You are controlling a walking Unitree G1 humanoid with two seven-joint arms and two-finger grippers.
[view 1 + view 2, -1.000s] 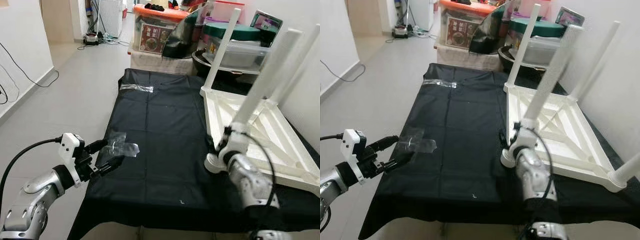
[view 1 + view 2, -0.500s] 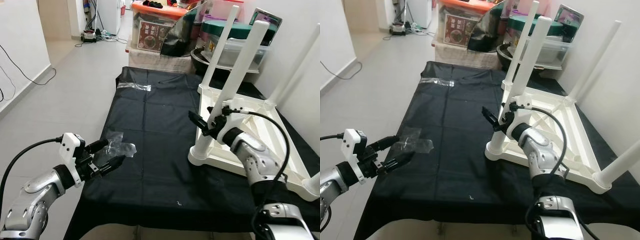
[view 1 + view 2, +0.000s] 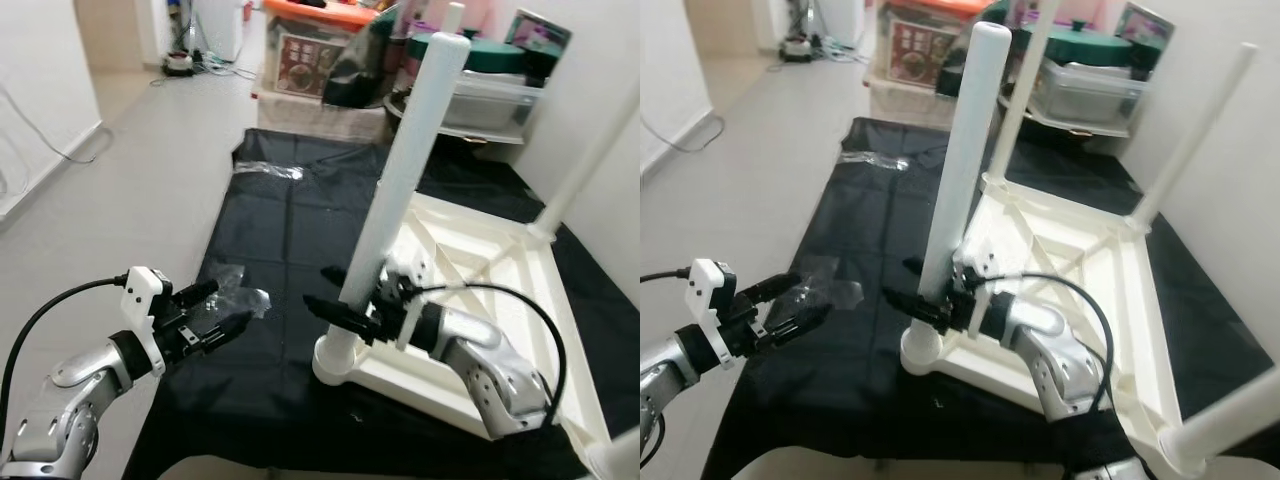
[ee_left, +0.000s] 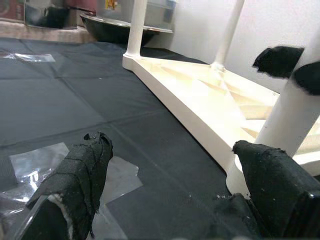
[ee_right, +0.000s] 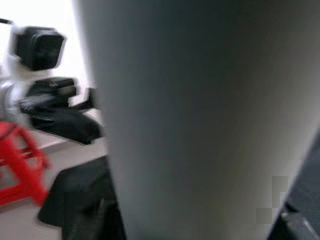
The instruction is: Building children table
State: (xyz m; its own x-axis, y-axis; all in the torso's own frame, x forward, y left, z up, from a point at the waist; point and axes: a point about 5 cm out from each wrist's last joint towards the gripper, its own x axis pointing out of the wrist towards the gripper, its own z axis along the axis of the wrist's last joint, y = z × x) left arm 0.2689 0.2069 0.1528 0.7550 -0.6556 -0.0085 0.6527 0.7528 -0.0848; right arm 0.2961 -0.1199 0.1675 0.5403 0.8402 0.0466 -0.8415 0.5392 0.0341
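A white children's table (image 3: 480, 250) lies upside down on the black cloth (image 3: 290, 230), its legs pointing up. My right gripper (image 3: 318, 287) is shut on the nearest leg (image 3: 405, 180) low down, just above the corner base; its black fingers poke out past the leg. That leg (image 5: 200, 115) looms close and blurred in the right wrist view. My left gripper (image 3: 228, 303) hovers open at the cloth's left edge over strips of clear tape. In the left wrist view its fingers (image 4: 80, 170) spread wide above the tape (image 4: 30, 170), with the table corner ahead.
Storage boxes and a dark bowl (image 3: 320, 55) crowd the far end of the cloth. A strip of clear tape (image 3: 268, 170) lies on the cloth's far left. Bare grey floor (image 3: 130, 150) runs along the left; a white wall stands close on the right.
The table has slid left and nearer to me with my right gripper on its near leg, which now stands mid-frame. My left gripper has stayed over the clear tape.
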